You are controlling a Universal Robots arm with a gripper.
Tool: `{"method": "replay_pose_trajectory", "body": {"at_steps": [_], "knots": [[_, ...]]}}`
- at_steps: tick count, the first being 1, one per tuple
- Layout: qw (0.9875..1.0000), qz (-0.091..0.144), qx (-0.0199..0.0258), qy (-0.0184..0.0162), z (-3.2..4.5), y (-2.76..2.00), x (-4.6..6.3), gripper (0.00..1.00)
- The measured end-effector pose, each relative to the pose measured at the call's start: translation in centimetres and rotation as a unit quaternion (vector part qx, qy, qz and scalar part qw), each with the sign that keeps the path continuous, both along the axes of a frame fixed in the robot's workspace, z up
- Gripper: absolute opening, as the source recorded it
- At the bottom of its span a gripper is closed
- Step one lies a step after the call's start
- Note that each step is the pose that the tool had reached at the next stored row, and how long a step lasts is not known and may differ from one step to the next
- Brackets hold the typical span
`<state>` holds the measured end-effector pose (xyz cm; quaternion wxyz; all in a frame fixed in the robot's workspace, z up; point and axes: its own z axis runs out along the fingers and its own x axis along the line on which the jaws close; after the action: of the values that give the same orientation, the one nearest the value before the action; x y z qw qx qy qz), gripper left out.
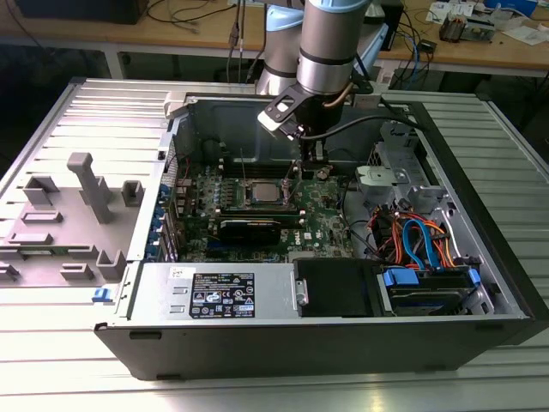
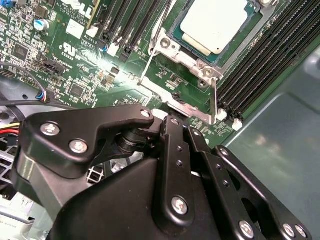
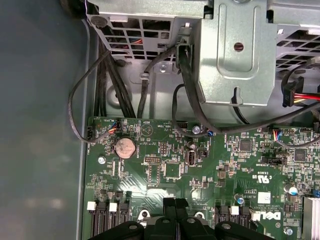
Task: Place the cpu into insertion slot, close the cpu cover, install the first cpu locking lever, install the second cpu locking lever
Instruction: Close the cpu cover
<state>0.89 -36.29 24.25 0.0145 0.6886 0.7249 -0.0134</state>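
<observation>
One open computer case (image 1: 343, 343) lies on its side on a ribbed metal table (image 1: 257, 395). Inside it sits one green motherboard (image 1: 326, 225), with one long black card (image 1: 249, 228) across it. One arm (image 1: 326, 43) reaches down into the case from the far side and carries one gripper (image 1: 300, 167).

In both wrist views the gripper (image 3: 176, 202) has its two black fingers (image 3: 169, 210) drawn together with hardly a gap. Nothing can be seen between them. In the second wrist view the gripper (image 2: 181, 127) hangs low over the board, just beside the socket's near corner; whether it touches the metal there I cannot tell.

The one cpu (image 2: 215, 25) lies flat in the insertion slot (image 1: 249, 196), near the middle of the board, its pale metal top facing up out of the open case. It is square, so it has no long axis. The one cpu cover (image 2: 207, 70) stands open beside it as a silver frame.

Two thin wire levers run by the socket: one lever (image 2: 150, 57) along one side, the other lever (image 2: 215, 100) reaching from the corner towards the fingers. Whether either is hooked down I cannot tell.

One coin cell (image 3: 125, 147) sits near the board's edge.
</observation>
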Motion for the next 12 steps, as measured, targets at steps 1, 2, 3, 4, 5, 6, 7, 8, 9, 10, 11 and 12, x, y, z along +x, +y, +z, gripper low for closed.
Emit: {"method": "replay_pose_trajectory", "body": {"at_steps": [1, 2, 3, 4, 5, 6, 7, 8, 9, 10, 11, 12], "knots": [[1.0000, 0.000, 0.0000, 0.0000, 0.00, 0.00, -0.06, 0.11], [1.0000, 0.000, 0.0000, 0.0000, 0.00, 0.00, -0.13, 0.11], [1.0000, 0.000, 0.0000, 0.0000, 0.00, 0.00, -0.18, 0.11], [1.0000, 0.000, 0.0000, 0.0000, 0.00, 0.00, -0.22, 0.11], [1.0000, 0.000, 0.0000, 0.0000, 0.00, 0.00, -0.26, 0.11], [1.0000, 0.000, 0.0000, 0.0000, 0.00, 0.00, -0.31, 0.11], [1.0000, 0.000, 0.0000, 0.0000, 0.00, 0.00, -0.38, 0.11], [1.0000, 0.000, 0.0000, 0.0000, 0.00, 0.00, -0.44, 0.11], [1.0000, 0.000, 0.0000, 0.0000, 0.00, 0.00, -0.48, 0.11], [1.0000, 0.000, 0.0000, 0.0000, 0.00, 0.00, -0.51, 0.11], [1.0000, 0.000, 0.0000, 0.0000, 0.00, 0.00, -0.55, 0.11], [1.0000, 0.000, 0.0000, 0.0000, 0.00, 0.00, -0.57, 0.11]]}}
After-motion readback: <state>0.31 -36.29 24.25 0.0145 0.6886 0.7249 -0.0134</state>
